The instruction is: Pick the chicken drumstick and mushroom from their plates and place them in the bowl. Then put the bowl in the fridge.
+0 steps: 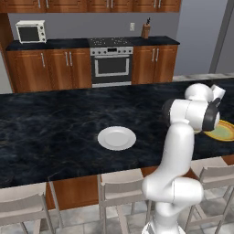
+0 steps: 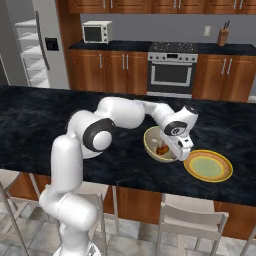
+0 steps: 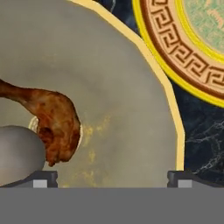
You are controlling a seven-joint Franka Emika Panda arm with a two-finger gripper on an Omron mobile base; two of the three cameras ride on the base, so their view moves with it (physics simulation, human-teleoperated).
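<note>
While the arm reaches out over the dark marble counter [image 1: 55, 132], the scene reads as follows.

Gripper: the gripper [image 3: 112, 177] hangs just above the bowl's inside, its two fingertips [image 3: 41, 178] set wide apart at the bottom of the hand view — nothing lies between them and nothing is held. In the right base view the hand [image 2: 181, 144] sits at the bowl's right edge.

Bowl: the bowl [image 2: 154, 145] stands on the counter, tan-yellow at the rim and speckled beige inside, just beside the yellow-green plate and on its left in the right base view.

Chicken drumstick: the chicken drumstick [image 3: 52, 124] lies inside the bowl, glossy brown, its thin bone end pointing to the left edge of the hand view.

Mushroom: a rounded pale grey mushroom [image 3: 19, 153] rests in the bowl too — touching the thick end of the drumstick.

Plates: the yellow-green plate [image 2: 209, 166] with its orange patterned rim lies bare to the right of the bowl; the white plate [image 1: 117, 138] lies bare and well apart, near the counter's front edge in the left base view.

Fridge: the fridge [image 2: 37, 45] stands at the far left of the right base view, its door open and white shelves showing.

Background: an oven [image 1: 111, 65] and a microwave [image 1: 31, 32] sit along the back wall.
</note>
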